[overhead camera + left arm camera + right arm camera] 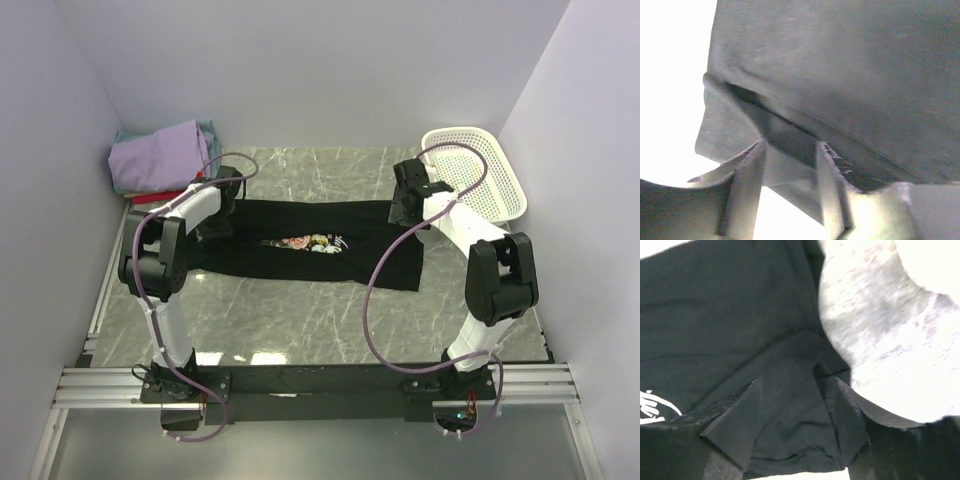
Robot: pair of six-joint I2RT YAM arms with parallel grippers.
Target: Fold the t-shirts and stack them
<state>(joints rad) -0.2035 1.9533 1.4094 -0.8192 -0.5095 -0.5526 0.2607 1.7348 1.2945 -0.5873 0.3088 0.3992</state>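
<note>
The black t-shirt [300,262] was lying stretched across the middle of the desk [300,325] with the rose print facing up. The left end effector [790,145] was down at its left end and the right end effector [797,382] above its right end, both with fingers apart, the left with loose cloth sitting in the gap, not pinched, the right with its gap empty. The lavender t-shirt [160,155] sat folded on a pile in the back left corner, and the white basket [480,170] was back right.

from above, your left arm [195,208] covers the left end of the black t-shirt [290,262], and the lavender shirt [160,155] hides most of the teal shirt [208,130] and the red shirt [138,198] beneath it. left wrist: table [670,50] blown out to white. right wrist: print [652,418] cut off at the frame's left edge.
</note>
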